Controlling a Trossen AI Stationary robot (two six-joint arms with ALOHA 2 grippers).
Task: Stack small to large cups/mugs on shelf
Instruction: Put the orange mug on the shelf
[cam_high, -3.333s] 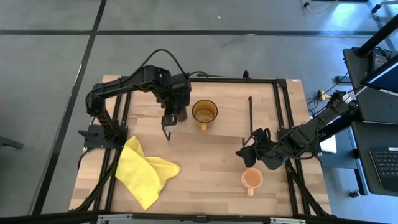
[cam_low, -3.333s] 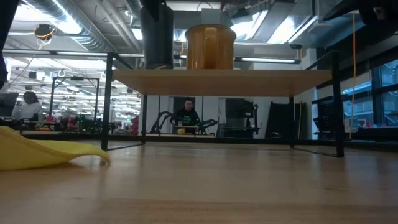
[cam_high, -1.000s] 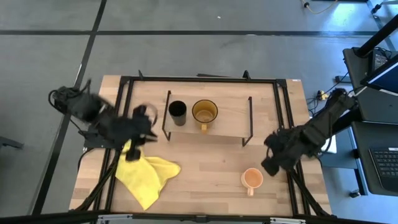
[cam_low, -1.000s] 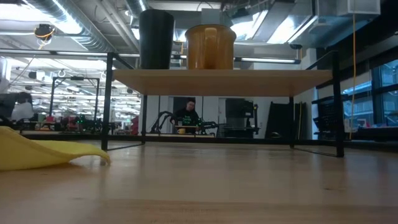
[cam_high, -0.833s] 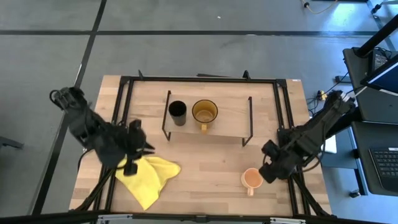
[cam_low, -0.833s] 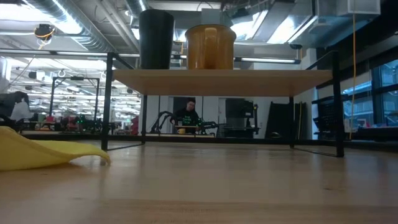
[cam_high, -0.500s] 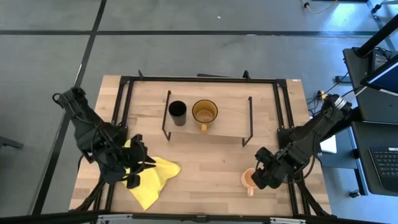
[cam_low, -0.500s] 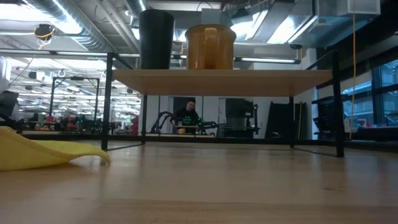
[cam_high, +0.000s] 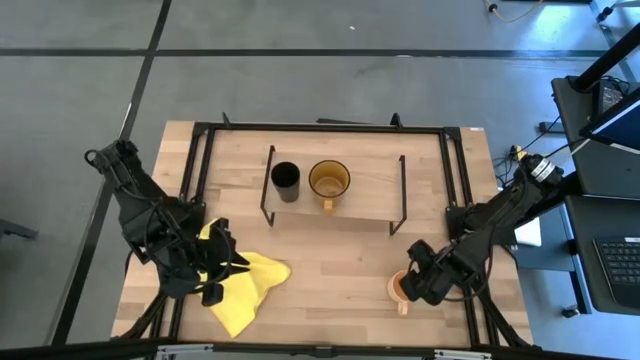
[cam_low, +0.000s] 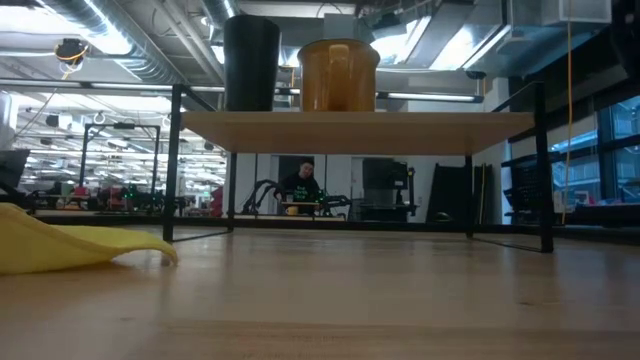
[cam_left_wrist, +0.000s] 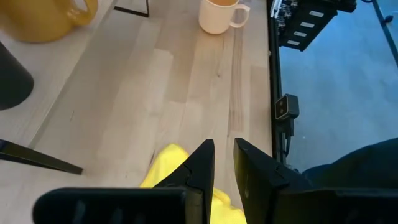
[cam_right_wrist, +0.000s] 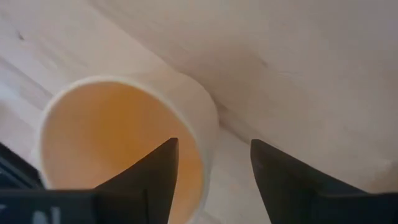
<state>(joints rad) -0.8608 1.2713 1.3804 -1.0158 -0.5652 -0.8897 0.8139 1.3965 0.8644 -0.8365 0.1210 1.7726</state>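
The small black cup (cam_high: 286, 180) and the amber glass mug (cam_high: 328, 180) stand side by side on the light-wood shelf (cam_high: 365, 195); the low view shows them on its top (cam_low: 251, 62) (cam_low: 339, 75). The peach-orange mug (cam_right_wrist: 118, 137) stands upright on the tabletop near the front right. My right gripper (cam_high: 410, 283) is open over it, one finger above the mug's inside and one outside its wall (cam_right_wrist: 208, 121); I see no touch. My left gripper (cam_high: 215, 277) is slightly open, above the yellow cloth (cam_high: 245, 285).
The yellow cloth lies crumpled on the front left of the table (cam_low: 80, 248). The shelf's dark rod legs (cam_low: 172, 165) stand on the tabletop. The board has bare room to the right of the amber mug (cam_high: 372, 180). A person sits far behind the table (cam_low: 300, 185).
My left gripper has swung from beside the shelf's left end toward the table's near edge and now is over the yellow cloth. My right gripper has gone toward the near edge and slightly rightward onto the peach-orange mug. The black cup has been set down on the shelf; the mugs have not moved.
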